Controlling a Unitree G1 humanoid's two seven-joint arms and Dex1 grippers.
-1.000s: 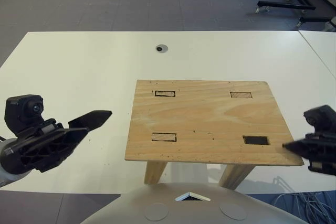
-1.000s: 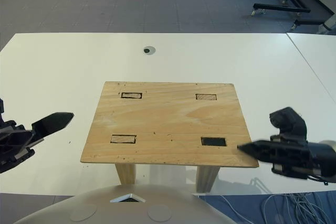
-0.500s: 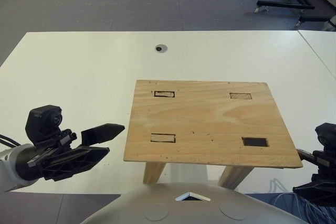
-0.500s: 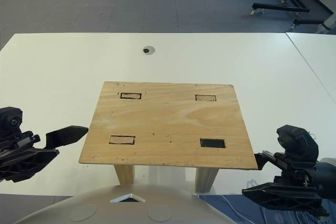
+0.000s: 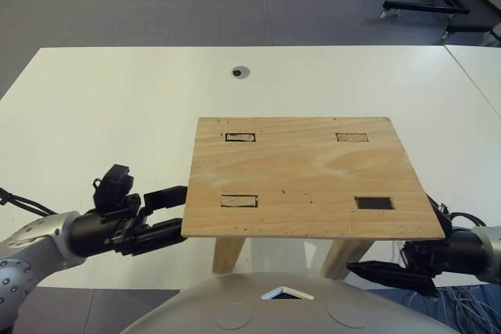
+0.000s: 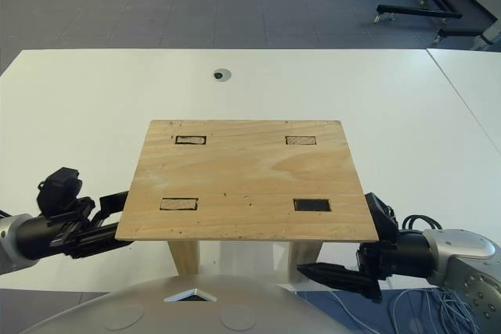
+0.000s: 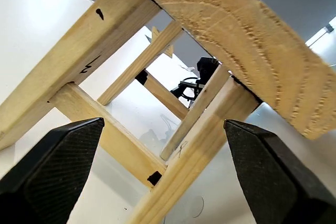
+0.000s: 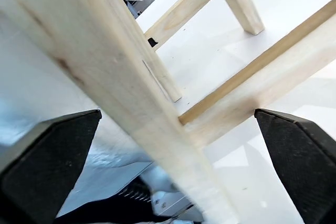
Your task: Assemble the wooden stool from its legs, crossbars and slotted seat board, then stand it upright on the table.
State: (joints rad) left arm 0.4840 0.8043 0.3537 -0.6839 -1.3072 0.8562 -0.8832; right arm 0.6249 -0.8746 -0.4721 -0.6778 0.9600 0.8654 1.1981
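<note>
Black fingers (image 7: 47, 171) spread and gripping nothing, my left claw (image 7: 163, 171) sits just beside the left edge, and my right claw (image 8: 173, 171), equally released, low by the near right leg (image 5: 350, 260) of the wooden stool (image 5: 305, 177), upright on the white table (image 5: 102, 115), its longer side running left-right.

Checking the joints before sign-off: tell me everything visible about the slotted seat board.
The seat board is a flat, light, plywood-looking rectangle with visible grain, lying level and raised above the white table. It has four rectangular slots: three show pale wood ends filling them, while the near right slot looks dark and unfilled. Wooden legs carry it from beneath, and nothing rests on top of it.
</note>
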